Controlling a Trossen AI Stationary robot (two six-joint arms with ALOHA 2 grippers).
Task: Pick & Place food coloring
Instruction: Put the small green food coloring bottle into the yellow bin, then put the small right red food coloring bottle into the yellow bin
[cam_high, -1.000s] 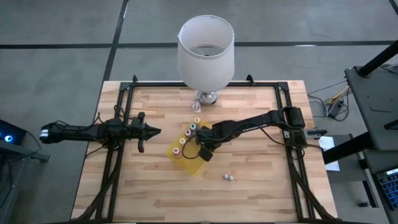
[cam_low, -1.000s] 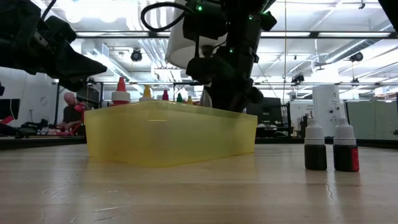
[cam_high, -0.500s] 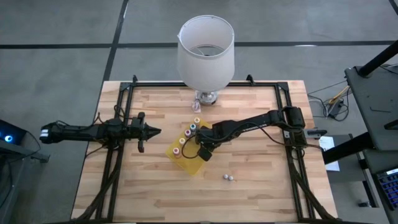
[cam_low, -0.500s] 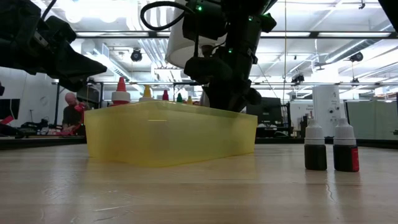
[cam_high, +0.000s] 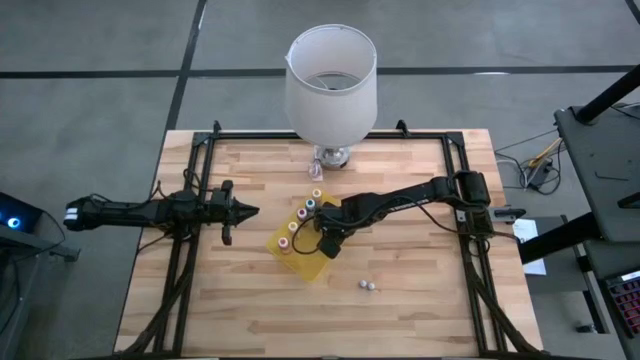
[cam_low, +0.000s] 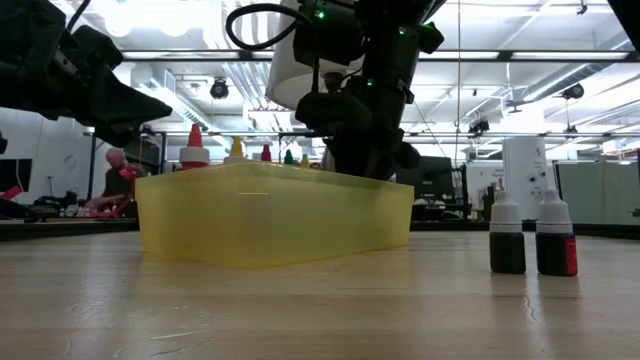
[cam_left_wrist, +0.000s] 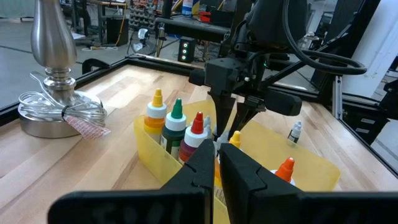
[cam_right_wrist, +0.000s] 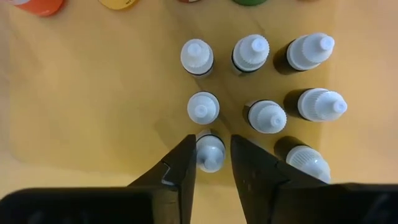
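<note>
Right wrist view: right pincer (cam_right_wrist: 209, 158) parted around a white-capped bottle (cam_right_wrist: 209, 151) in the yellow tray (cam_right_wrist: 93, 93) — two bottles (cam_low: 526, 236) wait on the table (cam_low: 320, 300).

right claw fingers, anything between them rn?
Yes. In the right wrist view one white-capped bottle stands between the right claw's parted fingers, in the yellow tray beside the other small bottles.

Table (cam_high: 250, 310): wooden top, dark frame rails along both sides.
Lamp (cam_high: 331, 85): white shade, at the far edge (metal base just visible beneath).
Yellow tray (cam_high: 300, 262): mid-table, set at an angle.
Coloured-cap bottles (cam_high: 303, 215): upright row along the tray's far-left side.
Right gripper (cam_high: 322, 240): over the tray.
Left gripper (cam_high: 250, 211): well left of the tray.
Two small pale-topped items (cam_high: 368, 286): on bare wood, right of the tray.
</note>
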